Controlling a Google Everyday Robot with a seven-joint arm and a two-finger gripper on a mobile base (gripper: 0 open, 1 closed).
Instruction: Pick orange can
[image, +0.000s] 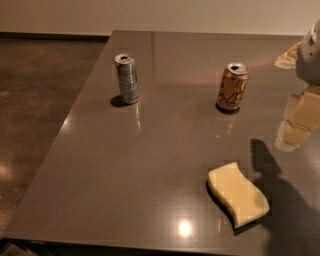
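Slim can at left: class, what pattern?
Slim can: silver-blue stripes, camera view. End effector at right edge.

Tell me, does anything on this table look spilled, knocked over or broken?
Nothing stands out. The orange can and the silver-blue can both stand upright, apart on the table, with no spill around them. The yellow sponge lies flat near the front edge. The gripper hangs at the right, clear of both cans.

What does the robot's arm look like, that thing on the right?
Only its end effector shows, at the right edge of the view over the table, right of the orange can. It is made of blocky cream-yellow segments, pale grey and rounded higher up. No cables or markings are visible.
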